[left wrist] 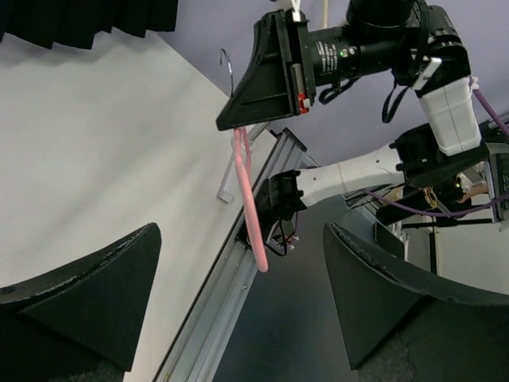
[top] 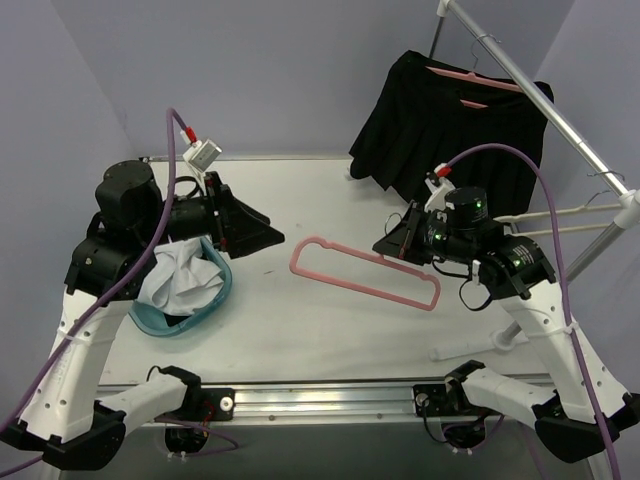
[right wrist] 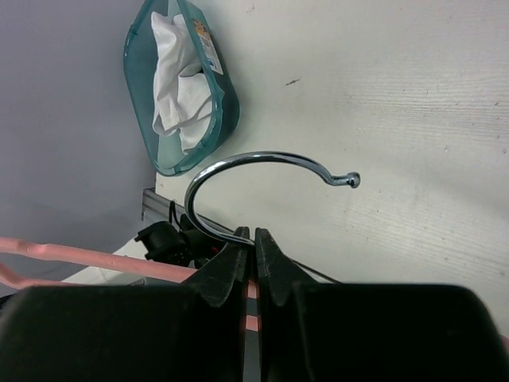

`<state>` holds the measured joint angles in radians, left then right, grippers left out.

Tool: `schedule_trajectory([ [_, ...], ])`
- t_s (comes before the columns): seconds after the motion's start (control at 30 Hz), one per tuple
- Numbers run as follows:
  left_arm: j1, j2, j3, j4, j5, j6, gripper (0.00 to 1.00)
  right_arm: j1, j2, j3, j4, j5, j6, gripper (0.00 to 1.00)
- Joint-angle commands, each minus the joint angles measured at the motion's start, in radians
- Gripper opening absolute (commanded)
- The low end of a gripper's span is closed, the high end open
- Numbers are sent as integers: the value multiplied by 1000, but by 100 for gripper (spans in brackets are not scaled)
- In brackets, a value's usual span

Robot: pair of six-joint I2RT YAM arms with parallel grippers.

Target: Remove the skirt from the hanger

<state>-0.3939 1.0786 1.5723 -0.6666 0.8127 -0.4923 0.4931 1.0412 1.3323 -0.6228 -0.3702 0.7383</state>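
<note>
Over mid-table: hanger (left wrist: 250,199), pink and bare, held up by its neck.
Right gripper (top: 390,243): pinched shut on the hanger just under the hook (right wrist: 262,157).
Left gripper (left wrist: 241,239): left of the hanger, jaws spread wide, nothing in them, pointed straight at it.
Skirt (top: 450,130): black, behind and to the right of the hanger, hanging on the rack (top: 560,120) from other pink hangers, well apart from both grippers.
Bin (top: 215,300): left of the hanger, under the left arm, white cloth (top: 180,280) inside.
Risk one: it's a thin neck in a narrow pinch, so a quick swing could let the hanger swivel or drop.
Risk two: reaching back for the skirt with the hanger in hand could catch that hook on the rack or the fabric.
Surface: table (top: 300,190), white and matte, with a few small scuffs.
Room: lavender walls (top: 250,70) close in behind and at the sides.
</note>
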Motion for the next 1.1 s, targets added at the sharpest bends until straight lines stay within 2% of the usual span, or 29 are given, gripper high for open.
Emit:
schedule_trajectory([
  [0.0, -29, -25, -20, -24, 37, 26, 91, 24, -24, -15, 61, 11, 47, 0],
  [0.1, -69, -48, -72, 25, -1, -14, 90, 32, -26, -18, 72, 16, 58, 0],
  [0.23, -163, -48, -75, -36, -90, 12, 90, 39, -21, -18, 83, 20, 68, 0],
  [0.4, -224, -29, -84, -41, -155, 15, 90, 59, -3, 1, 89, 25, 69, 0],
  [0.6, -230, 36, 0, -105, -234, 35, 77, 64, -7, 15, 94, 19, 64, 0],
  [0.73, -230, 89, 46, -119, -216, 37, 61, 64, -26, 33, 75, 30, 62, 0],
  [0.83, -230, 118, 55, -136, -208, 34, 37, 64, -38, 48, 58, 31, 55, 0],
  [0.87, -230, 122, 63, -137, -204, 34, 20, 64, -38, 63, 48, 30, 53, 0],
  [0.9, -230, 129, 69, -136, -204, 35, 11, 64, -41, 73, 41, 27, 49, 0],
  [0.93, -230, 132, 74, -137, -207, 35, 3, 64, -44, 82, 38, 24, 46, 0],
  [0.97, -232, 135, 78, -139, -210, 43, 2, 65, -46, 103, 26, 28, 41, 0],
  [1.0, -232, 136, 90, -149, -213, 49, 2, 65, -50, 116, 17, 31, 32, 3],
  [1.07, -230, 144, 103, -162, -224, 66, 2, 65, -55, 136, -5, 31, 13, 31],
])
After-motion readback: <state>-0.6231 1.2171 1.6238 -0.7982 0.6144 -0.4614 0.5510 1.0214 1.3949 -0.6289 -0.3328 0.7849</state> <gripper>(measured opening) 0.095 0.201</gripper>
